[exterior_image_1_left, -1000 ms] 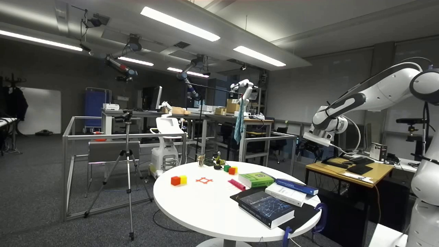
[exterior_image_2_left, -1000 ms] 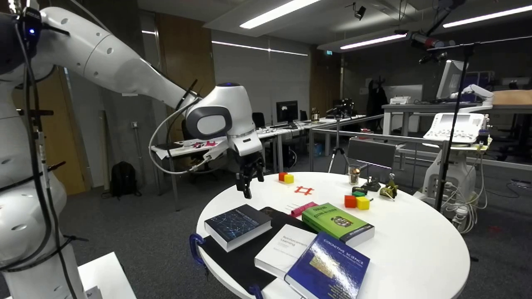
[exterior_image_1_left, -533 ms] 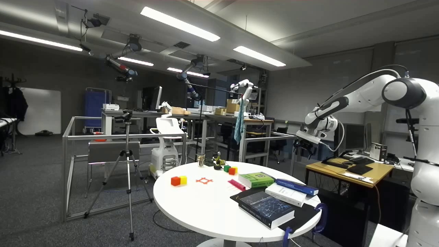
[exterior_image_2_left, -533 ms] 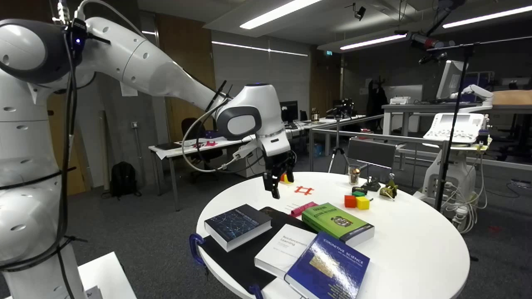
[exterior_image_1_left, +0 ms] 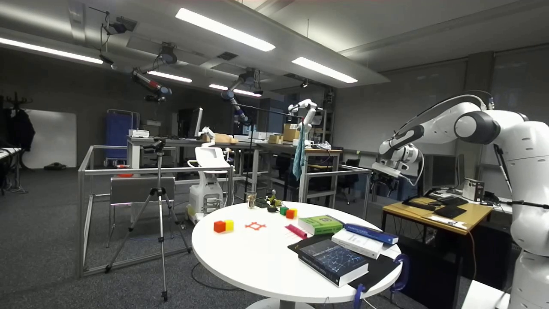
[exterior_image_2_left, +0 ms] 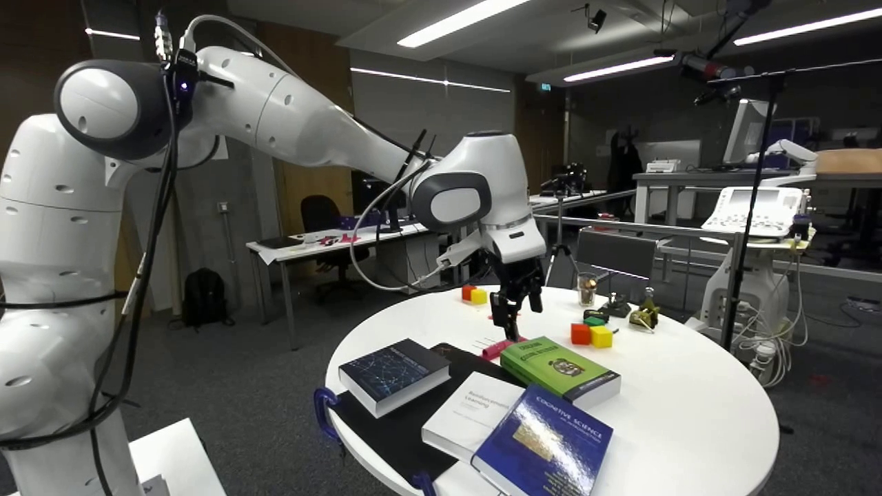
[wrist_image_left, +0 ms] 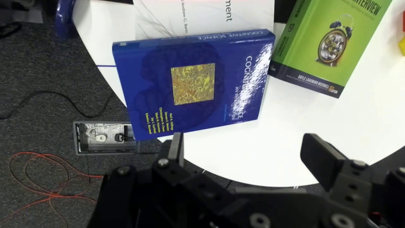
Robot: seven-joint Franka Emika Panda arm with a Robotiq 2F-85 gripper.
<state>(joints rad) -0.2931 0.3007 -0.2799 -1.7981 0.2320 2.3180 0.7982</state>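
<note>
In an exterior view, foremost on the table (exterior_image_2_left: 682,413) sits the Cognitive Science book (exterior_image_2_left: 548,448), seemingly propped on the Reinforcement Learning book (exterior_image_2_left: 465,417) at left; behind it, the Interview book (exterior_image_2_left: 559,368), then two cubes (exterior_image_2_left: 598,337).

gripper (exterior_image_2_left: 521,321) in midair, blue book (exterior_image_2_left: 548,442), round table (exterior_image_2_left: 679,406)

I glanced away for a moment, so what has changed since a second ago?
The open gripper has swung toward the right of an exterior view; nothing was gripped or released. The four books and the cubes lie as before on the round table.
</note>
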